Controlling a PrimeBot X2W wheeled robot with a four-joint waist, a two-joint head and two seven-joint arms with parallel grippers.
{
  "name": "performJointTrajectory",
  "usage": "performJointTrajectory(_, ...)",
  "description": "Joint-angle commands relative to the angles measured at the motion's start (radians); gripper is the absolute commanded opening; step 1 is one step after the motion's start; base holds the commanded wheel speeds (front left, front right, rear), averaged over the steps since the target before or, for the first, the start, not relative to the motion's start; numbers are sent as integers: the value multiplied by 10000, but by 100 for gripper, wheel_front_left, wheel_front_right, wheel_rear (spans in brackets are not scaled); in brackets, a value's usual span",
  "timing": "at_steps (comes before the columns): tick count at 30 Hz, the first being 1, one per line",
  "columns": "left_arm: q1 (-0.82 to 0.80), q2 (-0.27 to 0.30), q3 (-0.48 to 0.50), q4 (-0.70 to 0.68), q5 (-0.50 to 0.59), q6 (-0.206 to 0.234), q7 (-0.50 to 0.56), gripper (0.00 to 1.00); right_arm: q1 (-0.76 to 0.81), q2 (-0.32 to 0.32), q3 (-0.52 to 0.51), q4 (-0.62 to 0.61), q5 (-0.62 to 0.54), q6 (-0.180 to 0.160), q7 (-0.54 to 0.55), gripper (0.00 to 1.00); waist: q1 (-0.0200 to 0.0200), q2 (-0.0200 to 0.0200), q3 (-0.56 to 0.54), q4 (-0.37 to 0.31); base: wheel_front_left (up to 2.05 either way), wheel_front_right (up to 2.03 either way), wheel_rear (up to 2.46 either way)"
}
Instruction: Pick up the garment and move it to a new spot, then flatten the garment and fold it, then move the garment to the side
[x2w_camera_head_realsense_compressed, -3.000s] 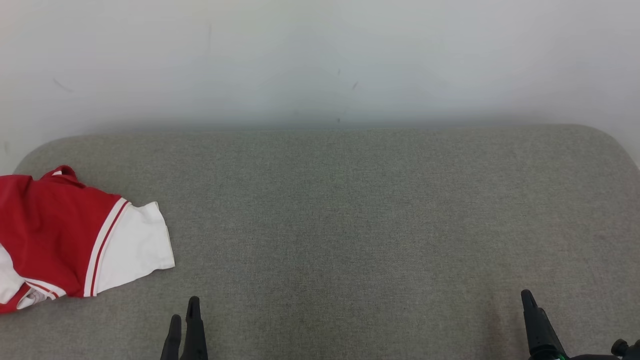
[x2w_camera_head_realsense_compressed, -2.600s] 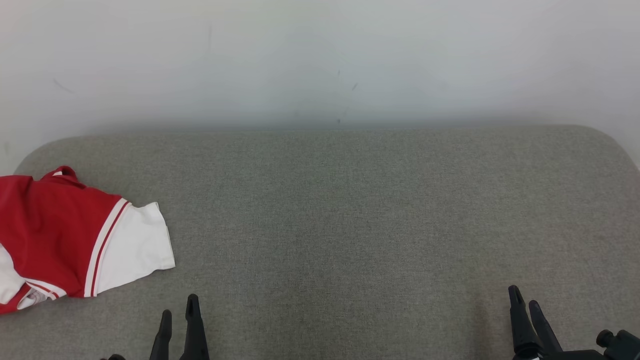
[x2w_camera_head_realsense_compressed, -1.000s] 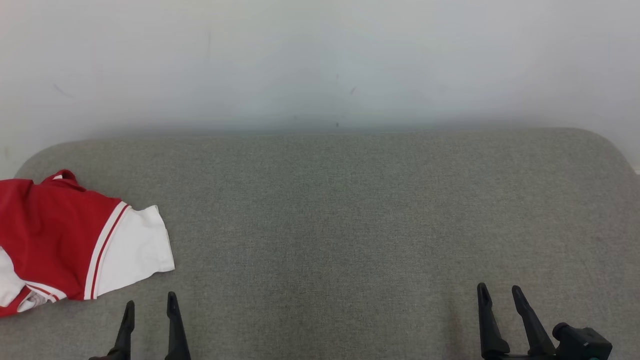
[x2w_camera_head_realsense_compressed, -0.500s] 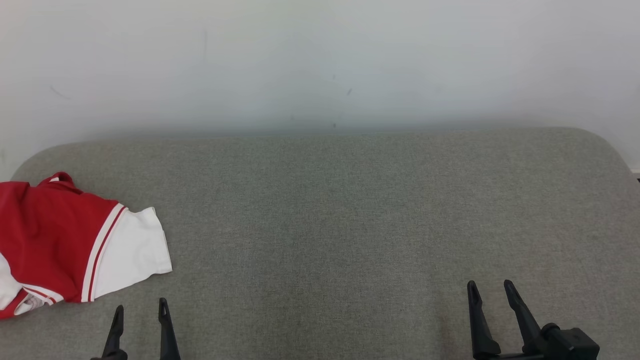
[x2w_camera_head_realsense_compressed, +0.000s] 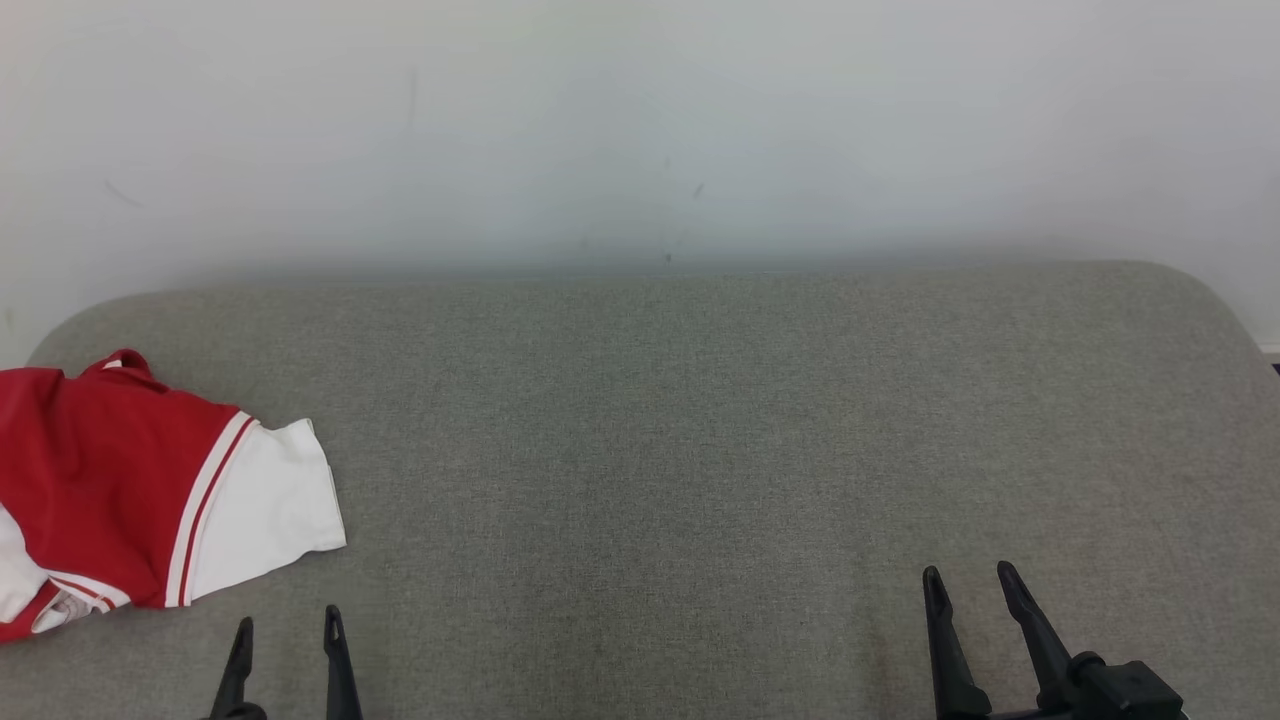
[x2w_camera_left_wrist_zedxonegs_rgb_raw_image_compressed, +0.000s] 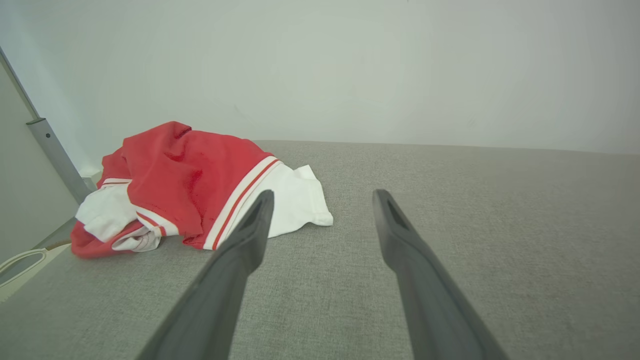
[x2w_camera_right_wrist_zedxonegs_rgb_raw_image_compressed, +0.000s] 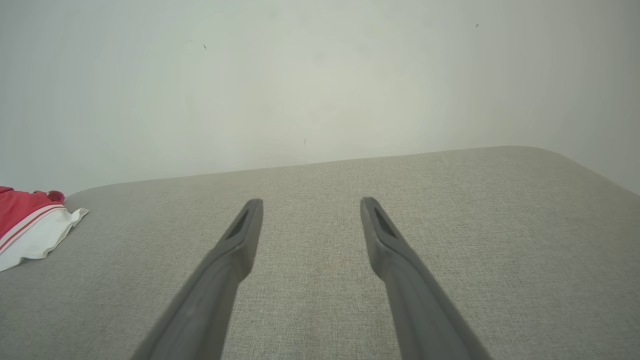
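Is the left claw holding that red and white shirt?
No, the crumpled red, white-sleeved jersey lies on grey fabric beyond the open left gripper.

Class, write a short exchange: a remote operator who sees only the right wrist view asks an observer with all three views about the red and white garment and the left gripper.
Operator: I see just a corner of the garment at my left edge. Is it laid flat?
Observer: No. The left wrist view shows it crumpled in a heap, with one white sleeve spread toward the middle of the grey surface.
Operator: Where is the left gripper?
Observer: In the head view its tips stop just short of that sleeve, jaws open and clear of the cloth.
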Motion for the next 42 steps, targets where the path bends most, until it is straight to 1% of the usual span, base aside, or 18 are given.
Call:
performJointTrajectory(1,-3,3,-46,57,4,-131,-55,100,22,-35,6,11,38,34,-31,100,0,0,-10,-2,0,0,0)
performJointTrajectory(6,19,8,-145,167,174,-470,-55,100,26,-34,-14,22,100,34,-31,100,0,0,-36,-1,0,0,0)
performJointTrajectory(15,3,59,-261,407,592,-738,-53,100,26,-32,11,55,174,36,-29,100,0,0,-62,-10,0,0,0)
performJointTrajectory(19,-27,51,-200,430,506,-823,-53,100,26,-32,6,48,189,34,-30,100,0,0,-58,-6,0,0,0)
performJointTrajectory(42,-15,6,88,346,379,-802,-53,100,92,-32,-40,121,285,35,-30,100,0,0,-15,76,0,0,0)
